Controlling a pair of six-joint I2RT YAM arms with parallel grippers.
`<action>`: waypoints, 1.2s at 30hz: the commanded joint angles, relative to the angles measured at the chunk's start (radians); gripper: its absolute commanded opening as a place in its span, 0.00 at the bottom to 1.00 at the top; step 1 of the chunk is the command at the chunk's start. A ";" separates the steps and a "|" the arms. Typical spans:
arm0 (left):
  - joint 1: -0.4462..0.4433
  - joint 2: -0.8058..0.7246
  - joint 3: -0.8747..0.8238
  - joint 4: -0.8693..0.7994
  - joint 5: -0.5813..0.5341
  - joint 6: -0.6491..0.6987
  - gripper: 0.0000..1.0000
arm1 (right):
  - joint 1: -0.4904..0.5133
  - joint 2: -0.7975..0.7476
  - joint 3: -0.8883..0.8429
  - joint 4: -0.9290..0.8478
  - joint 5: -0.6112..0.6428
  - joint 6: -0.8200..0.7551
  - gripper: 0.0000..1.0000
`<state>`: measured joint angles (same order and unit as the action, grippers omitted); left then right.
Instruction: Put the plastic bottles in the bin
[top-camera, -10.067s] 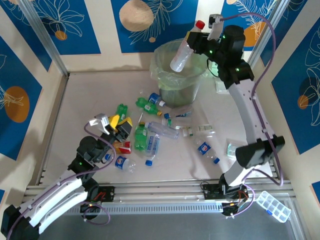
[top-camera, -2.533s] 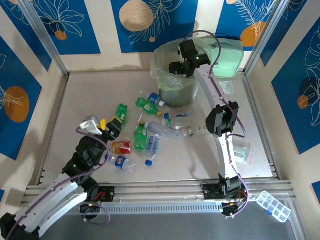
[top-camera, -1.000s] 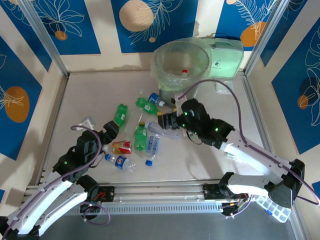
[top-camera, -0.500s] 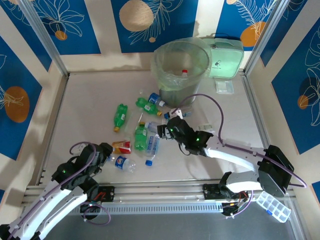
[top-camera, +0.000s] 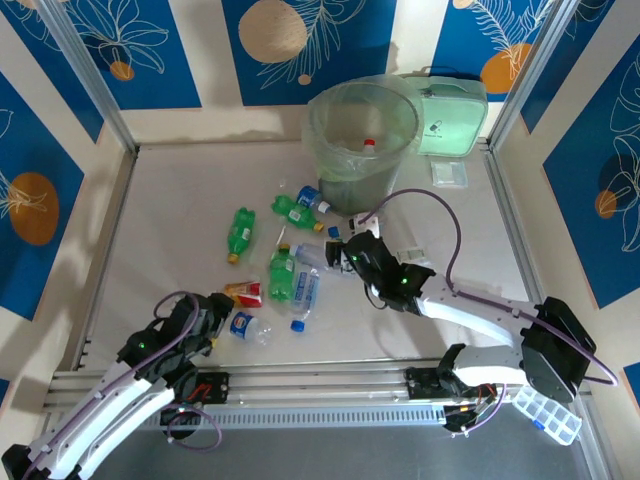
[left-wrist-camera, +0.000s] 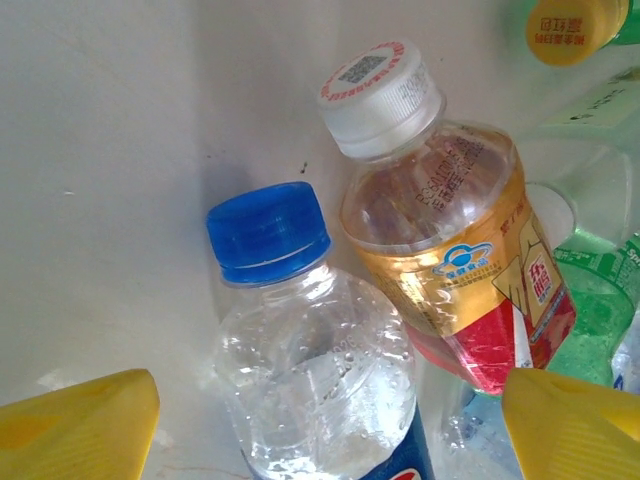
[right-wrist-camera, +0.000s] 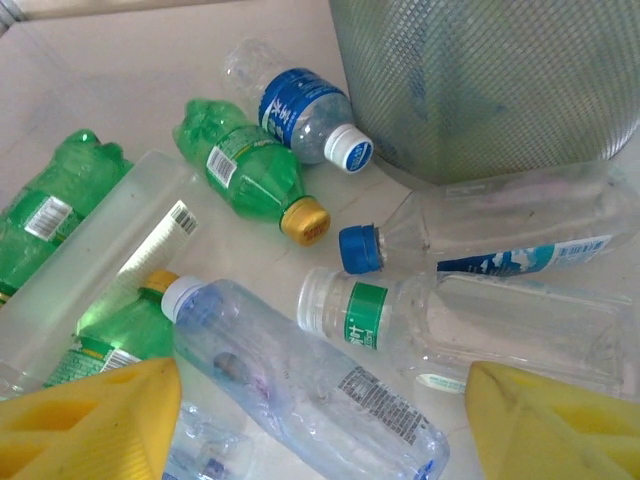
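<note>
Left end effector (left-wrist-camera: 320, 428) hung fingers apart, straddling the blue-capped clear bottle (left-wrist-camera: 300, 340): cap pointing away, long axis crossing the closing line. The red-labelled bottle (left-wrist-camera: 450, 270) lay touching its right side, so room looked tight there; bare surface (left-wrist-camera: 100, 150) to the left. Right end effector (right-wrist-camera: 320, 425), also apart, hovered above clear bottles (right-wrist-camera: 480, 320), bin (right-wrist-camera: 480, 80) just beyond.

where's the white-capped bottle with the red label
Top view: the red-label bottle lies near left, just ahead of the left end effector, beside a blue-capped clear bottle.
</note>
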<state>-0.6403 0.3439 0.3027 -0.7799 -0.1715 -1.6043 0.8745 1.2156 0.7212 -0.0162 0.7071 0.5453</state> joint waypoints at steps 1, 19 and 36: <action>-0.011 0.001 -0.026 0.038 0.030 -0.083 0.88 | -0.005 -0.025 -0.011 0.031 -0.006 0.029 0.75; -0.029 0.044 -0.112 0.182 0.024 -0.118 0.65 | -0.008 -0.039 -0.010 0.022 -0.018 0.028 0.75; -0.030 0.198 -0.130 0.323 0.002 -0.100 0.55 | -0.013 -0.033 -0.008 0.023 -0.020 0.027 0.75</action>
<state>-0.6594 0.5430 0.1894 -0.4095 -0.1493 -1.7123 0.8661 1.2003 0.7212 -0.0109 0.6811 0.5587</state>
